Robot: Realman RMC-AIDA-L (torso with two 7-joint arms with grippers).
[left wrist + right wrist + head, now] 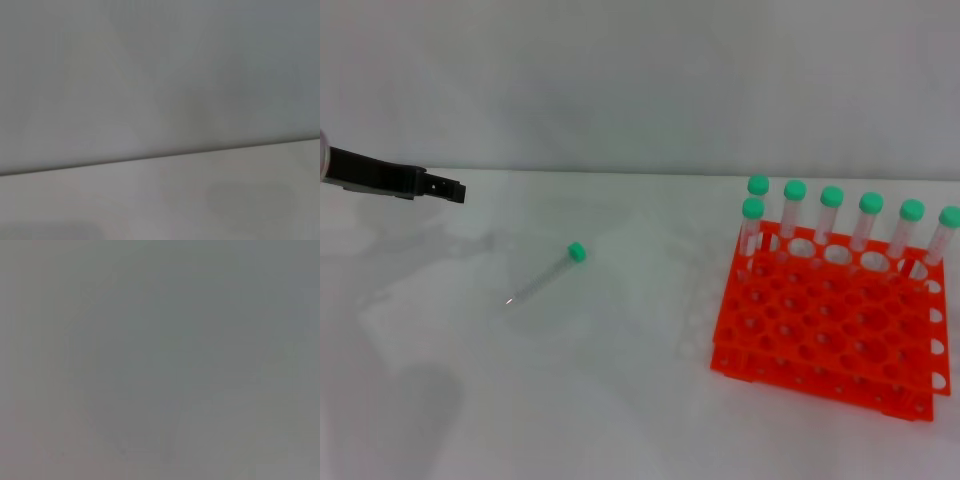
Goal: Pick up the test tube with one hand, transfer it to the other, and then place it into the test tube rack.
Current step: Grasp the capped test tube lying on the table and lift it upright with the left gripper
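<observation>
The left gripper (pixel 448 188), black and slender, reaches in from the left edge of the head view, above the far left part of the white table (pixel 620 420); whether it is released or clenched cannot be told. The right gripper is out of sight. The test tube (pixel 548 272), clear with a green screw cap, lies on its side on the table left of centre, cap pointing away from the robot and to the right, well apart from the gripper. The orange test tube rack (pixel 835 335) stands on the right, seven green-capped tubes (pixel 830 215) upright along its far side. Both wrist views show only plain grey surfaces.
</observation>
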